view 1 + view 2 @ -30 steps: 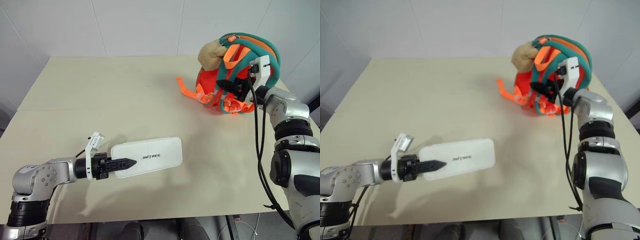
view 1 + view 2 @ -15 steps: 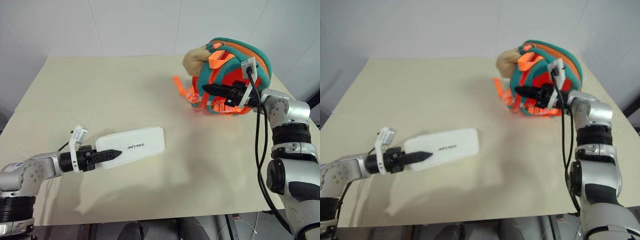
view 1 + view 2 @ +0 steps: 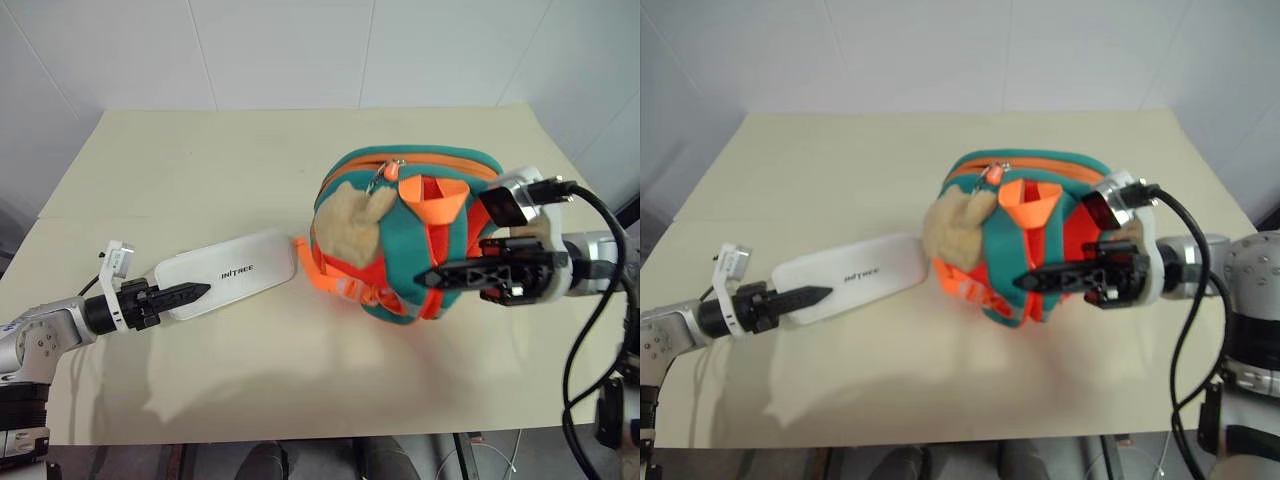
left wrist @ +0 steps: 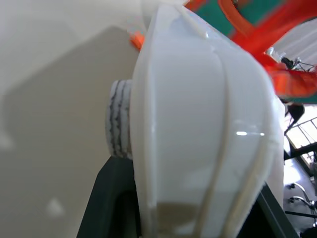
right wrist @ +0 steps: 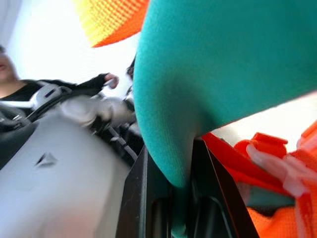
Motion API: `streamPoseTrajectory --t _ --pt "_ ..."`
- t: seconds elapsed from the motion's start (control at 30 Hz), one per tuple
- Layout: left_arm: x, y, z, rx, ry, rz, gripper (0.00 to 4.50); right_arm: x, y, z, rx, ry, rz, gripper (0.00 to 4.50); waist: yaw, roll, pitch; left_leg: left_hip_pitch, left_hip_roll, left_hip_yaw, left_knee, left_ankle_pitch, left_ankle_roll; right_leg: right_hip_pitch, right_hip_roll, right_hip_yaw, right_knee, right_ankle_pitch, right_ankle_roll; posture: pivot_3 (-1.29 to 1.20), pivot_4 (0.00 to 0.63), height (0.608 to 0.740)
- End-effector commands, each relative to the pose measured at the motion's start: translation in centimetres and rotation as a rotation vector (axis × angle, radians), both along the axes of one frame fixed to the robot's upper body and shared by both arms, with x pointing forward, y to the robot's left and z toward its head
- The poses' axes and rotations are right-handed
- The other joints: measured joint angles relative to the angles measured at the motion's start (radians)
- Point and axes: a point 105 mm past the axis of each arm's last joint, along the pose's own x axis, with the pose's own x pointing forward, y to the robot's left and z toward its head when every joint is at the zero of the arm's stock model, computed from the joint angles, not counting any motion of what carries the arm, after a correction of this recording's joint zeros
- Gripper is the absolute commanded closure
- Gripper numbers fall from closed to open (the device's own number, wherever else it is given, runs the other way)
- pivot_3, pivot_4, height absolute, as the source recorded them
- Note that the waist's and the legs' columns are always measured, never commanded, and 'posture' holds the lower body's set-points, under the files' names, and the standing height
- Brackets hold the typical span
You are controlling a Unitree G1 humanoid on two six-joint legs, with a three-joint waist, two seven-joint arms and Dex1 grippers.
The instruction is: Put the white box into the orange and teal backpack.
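The white box [image 3: 240, 272] is held by its near end in my left gripper [image 3: 195, 292], which is shut on it, at the table's left front; its far end points at the backpack. In the left wrist view the box [image 4: 198, 124] sits between the fingers. The orange and teal backpack [image 3: 440, 180] hangs just right of the box, its beige plush toy [image 3: 350, 222] facing it. My right gripper [image 3: 440, 275] is shut on a teal strap [image 5: 183, 99] of the backpack, from its right side. Orange webbing [image 3: 318, 268] dangles almost to the box's tip.
The beige table [image 3: 200, 150] stretches bare behind the box and the backpack. Its near edge runs just below both arms, and its right edge lies under my right arm. A black cable [image 3: 590, 320] loops off the right wrist.
My right gripper has drawn the backpack from the far right corner toward the near middle and turned it. The left gripper has carried the box a little to the left.
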Motion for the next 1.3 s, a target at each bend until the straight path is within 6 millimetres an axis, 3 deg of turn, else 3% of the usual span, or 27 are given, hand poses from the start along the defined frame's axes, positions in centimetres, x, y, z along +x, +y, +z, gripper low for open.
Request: streamPoseTrajectory --t 0.03,0.13,0.27,0.47,0.73,0.9,1.1,1.3 --pt "-0.7 0.0 0.0 0.032 -0.008 -0.021 3.25 -0.7 -1.5 -1.0 -0.052 0.052 -0.061 4.03 0.0 -0.002 -0.001 0.0 0.0 0.002 0.0 0.0 0.0 0.0 0.0 0.0 0.0 0.0 0.0 0.0 0.15 0.74" --pt "-0.9 -0.5 0.2 0.031 -0.032 -0.031 3.25 0.6 -2.4 -1.7 -0.071 0.07 -0.156 4.03 -0.001 -0.002 -0.001 0.0 0.0 0.003 0.0 0.0 0.001 0.0 0.0 0.001 0.0 0.0 0.0 0.0 0.15 0.74" --pt "-1.2 -1.6 1.4 0.023 -0.094 -0.057 3.25 0.6 -1.8 -1.9 -0.066 0.056 -0.133 4.03 0.0 -0.002 -0.001 0.001 0.001 0.005 0.002 0.0 0.001 0.0 0.001 0.001 -0.001 0.0 0.0 0.0 0.15 0.74" --pt "-2.4 -4.0 5.9 -0.024 -0.257 -0.134 3.25 0.9 -0.2 -2.6 -0.043 0.038 -0.092 4.03 0.0 -0.002 -0.001 0.001 0.001 0.004 0.002 0.0 0.001 0.0 0.001 0.001 0.001 0.0 0.0 0.0 0.15 0.74" --pt "-3.7 -3.4 9.7 0.049 -0.373 -0.163 3.25 1.9 0.5 -3.6 -0.038 0.026 -0.102 4.03 -0.002 -0.002 -0.001 0.001 0.001 0.005 0.001 -0.001 0.001 0.0 0.002 0.001 0.001 0.0 0.0 0.0 0.15 0.74" --pt "-4.4 -4.9 13.8 -0.011 -0.52 -0.259 3.25 2.4 0.7 -4.1 -0.044 0.018 -0.107 4.03 0.0 -0.002 -0.001 0.001 0.001 0.004 0.002 -0.001 0.001 0.0 0.003 0.001 0.001 0.0 0.0 0.0 0.15 0.74" --pt "-4.4 -6.9 15.5 -0.026 -0.596 -0.363 3.25 2.7 0.7 -4.5 -0.048 0.004 -0.113 4.03 -0.004 -0.002 -0.001 0.002 0.001 0.005 0.003 0.0 0.001 0.001 0.003 0.002 0.003 0.0 0.0 0.0 0.15 0.74" --pt "-2.8 -8.0 14.8 0.04 -0.639 -0.408 3.25 2.8 1.0 -4.5 -0.043 -0.013 -0.111 4.03 -0.003 -0.002 -0.001 0.002 0.001 0.005 0.003 0.0 0.001 0.0 0.004 0.002 0.003 0.0 0.0 0.0 0.15 0.74"
